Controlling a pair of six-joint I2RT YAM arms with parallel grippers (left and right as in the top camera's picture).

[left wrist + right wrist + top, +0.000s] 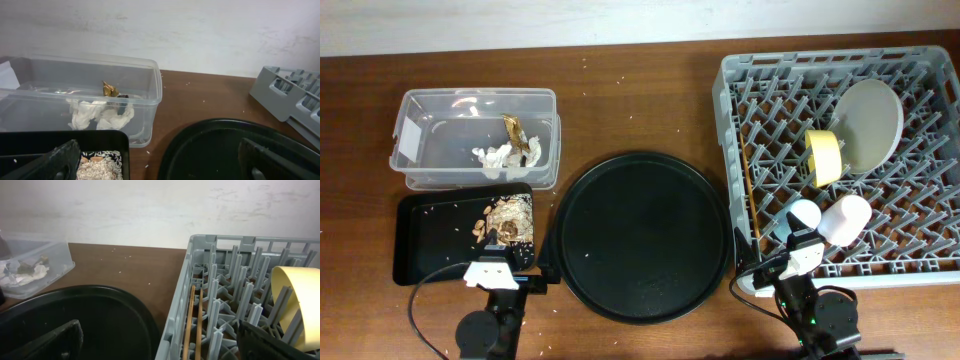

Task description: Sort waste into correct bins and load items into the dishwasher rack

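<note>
The clear tub (420,110) holds crumpled white tissue (493,156) and the gold-brown wrapper (521,137); both also show in the left wrist view, the tissue (100,114) and the wrapper (110,90). The shallow black tray (435,235) holds food scraps (506,220). The grey rack (920,215) holds the plate (868,122), the yellow bowl (825,157), two pale cups (805,214) (847,218) and the chopsticks (750,190) (192,320). My left gripper (510,272) (160,165) is open and empty between the black tray and the round tray. My right gripper (775,270) (160,340) is open and empty at the rack's front left corner.
A large round black tray (640,235) lies between the bins and the rack. Small crumbs and rice grains are scattered on the brown table (640,100). A pale wall runs along the far edge.
</note>
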